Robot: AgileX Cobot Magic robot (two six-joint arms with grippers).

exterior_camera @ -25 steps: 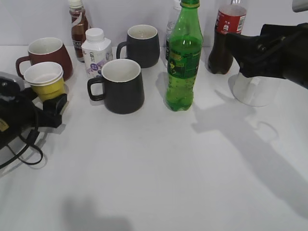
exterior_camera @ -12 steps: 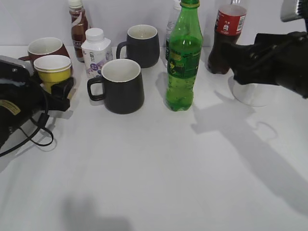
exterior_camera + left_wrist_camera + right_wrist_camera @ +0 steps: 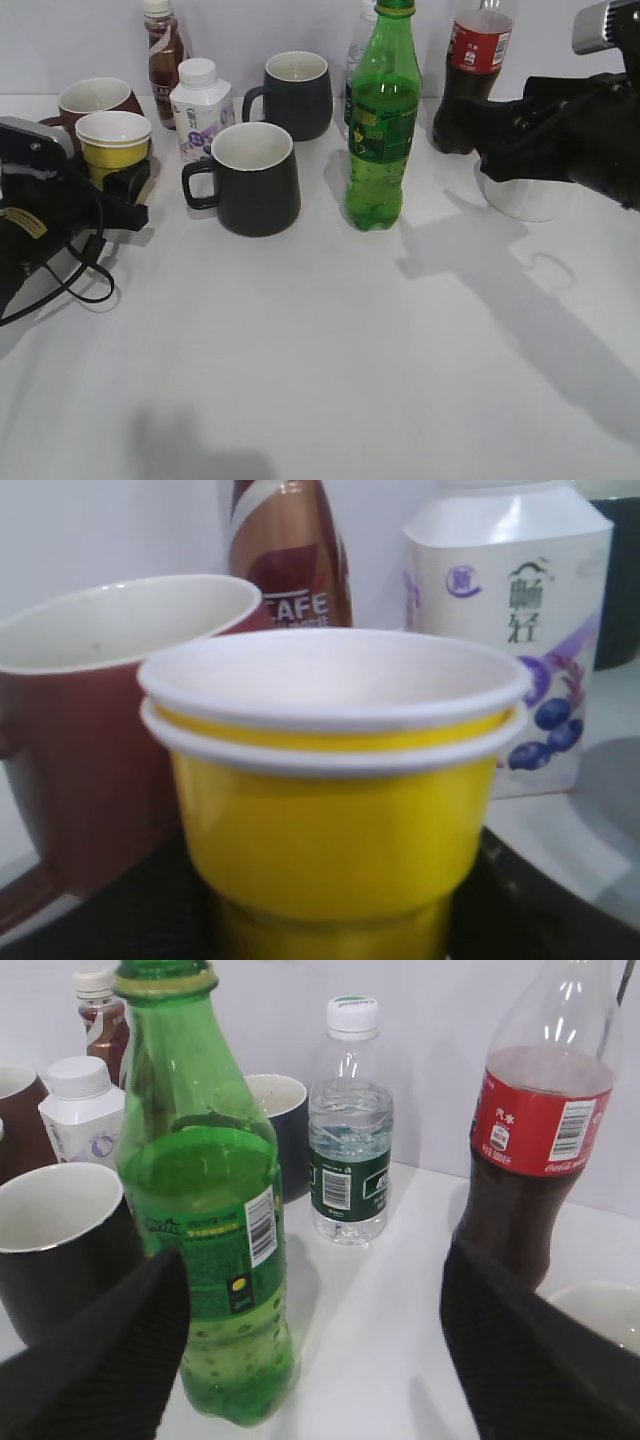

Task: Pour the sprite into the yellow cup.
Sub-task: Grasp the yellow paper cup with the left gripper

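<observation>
The near half of the bench (image 3: 330,380) lies bare, wide room to pass. The sprite (image 3: 380,120) stands with open gaps left and right; a black mug (image 3: 250,180) sits off its left, a water bottle (image 3: 348,1125) just behind, the cola (image 3: 470,80) back right. The yellow cup (image 3: 113,148) is hemmed: red mug (image 3: 95,102) touching behind, milk bottle (image 3: 198,105) near its right, left hand (image 3: 125,200) at its base.

Sprite (image 3: 380,130) stands mid-surface; at its nine o'clock a mug (image 3: 250,178), further out the yellow cup (image 3: 113,147). At twelve, just behind, the water bottle (image 3: 347,1125); at two o'clock, the cola bottle (image 3: 470,75).
</observation>
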